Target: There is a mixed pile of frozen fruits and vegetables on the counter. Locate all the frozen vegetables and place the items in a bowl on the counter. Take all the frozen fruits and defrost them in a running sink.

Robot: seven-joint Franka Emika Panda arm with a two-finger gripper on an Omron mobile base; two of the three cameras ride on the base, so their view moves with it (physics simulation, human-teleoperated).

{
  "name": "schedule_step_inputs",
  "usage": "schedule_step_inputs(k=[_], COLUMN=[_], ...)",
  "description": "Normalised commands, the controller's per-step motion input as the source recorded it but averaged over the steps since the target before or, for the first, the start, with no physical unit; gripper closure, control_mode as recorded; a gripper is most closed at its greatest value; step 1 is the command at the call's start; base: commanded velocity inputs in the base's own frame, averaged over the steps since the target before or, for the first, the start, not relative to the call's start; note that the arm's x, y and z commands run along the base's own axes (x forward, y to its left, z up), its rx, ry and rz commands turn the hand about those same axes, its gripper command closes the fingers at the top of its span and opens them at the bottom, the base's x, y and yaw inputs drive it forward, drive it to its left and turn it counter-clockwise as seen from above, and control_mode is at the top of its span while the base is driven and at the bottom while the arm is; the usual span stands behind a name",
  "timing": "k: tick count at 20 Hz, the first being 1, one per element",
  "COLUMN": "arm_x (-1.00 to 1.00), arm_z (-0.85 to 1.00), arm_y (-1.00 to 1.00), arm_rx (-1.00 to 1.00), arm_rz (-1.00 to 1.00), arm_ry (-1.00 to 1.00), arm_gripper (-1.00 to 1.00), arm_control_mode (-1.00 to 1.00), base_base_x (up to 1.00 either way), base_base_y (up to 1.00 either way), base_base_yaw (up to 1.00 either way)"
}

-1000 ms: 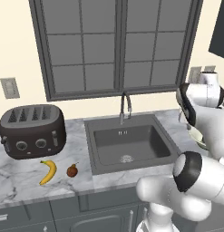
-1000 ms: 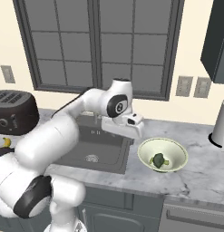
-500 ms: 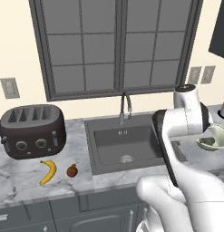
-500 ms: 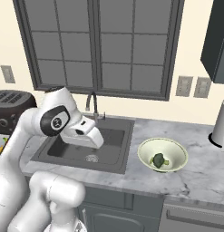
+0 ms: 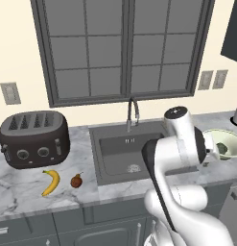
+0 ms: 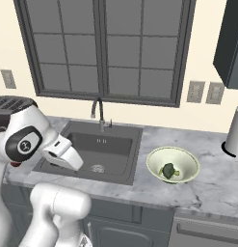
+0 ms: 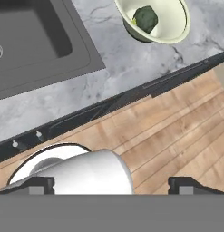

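The yellow banana [image 5: 50, 182] and the small brown fruit [image 5: 76, 180] lie side by side on the marble counter [image 5: 24, 192], in front of the toaster and left of the sink [image 5: 129, 153]. The broccoli floret [image 6: 169, 170] sits inside the pale green bowl [image 6: 173, 164], right of the sink. In the hand view the bowl [image 7: 174, 25] holds the broccoli [image 7: 145, 18] at the top. My gripper [image 7: 112, 185] is open with nothing between its fingertips [image 7: 41, 183]. It hangs low in front of the counter's edge, by the sink's front right corner, far from both fruits.
A dark toaster [image 5: 33, 139] stands at the back left. The arched faucet [image 6: 97, 112] rises behind the sink. A pale kettle [image 6: 234, 130] is at the far right. Dark cabinets [image 6: 139, 217] sit under the counter, with wooden floor [image 7: 177, 131] below the hand.
The arm has swung left from beside the bowl, across the sink, down to the counter's front edge. The gripper has stayed open and the foods have not moved.
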Motion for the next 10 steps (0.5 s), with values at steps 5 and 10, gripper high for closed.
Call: schedule_step_inputs(k=[5,10], arm_x=[0.00,0.00], arm_z=[0.00,-0.17], arm_y=[0.00,0.34], arm_rx=[0.00,0.13], arm_rz=[0.00,0.04], arm_ry=[0.00,0.11], arm_gripper=[-1.00,-1.00], arm_control_mode=[-1.00,-1.00], base_base_x=[0.00,0.00], base_base_y=[0.00,0.00], base_base_yaw=[0.00,0.00])
